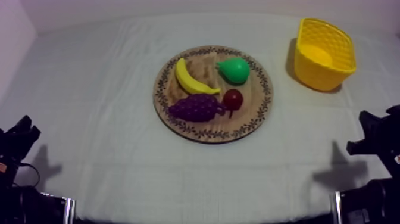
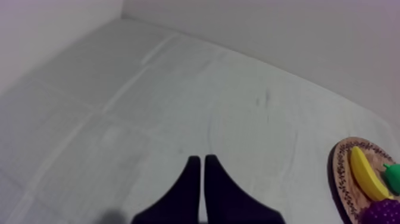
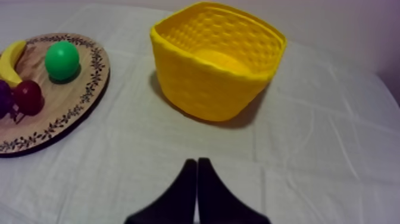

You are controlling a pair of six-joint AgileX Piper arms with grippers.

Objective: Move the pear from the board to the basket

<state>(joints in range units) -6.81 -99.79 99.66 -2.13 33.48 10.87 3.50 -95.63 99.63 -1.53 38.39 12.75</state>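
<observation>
A green pear lies on the far right part of the round wooden board, seen too from the right wrist as the pear on the board. The yellow basket stands empty at the far right of the table, and the basket is straight ahead of my right gripper, which is shut on nothing. My left gripper is shut too, low at the table's left over bare cloth. In the top view my left gripper and right gripper rest at the near corners.
The board also carries a banana, a bunch of grapes and a small red fruit. Bare cloth stretches between the board and the basket, and along the table's near side.
</observation>
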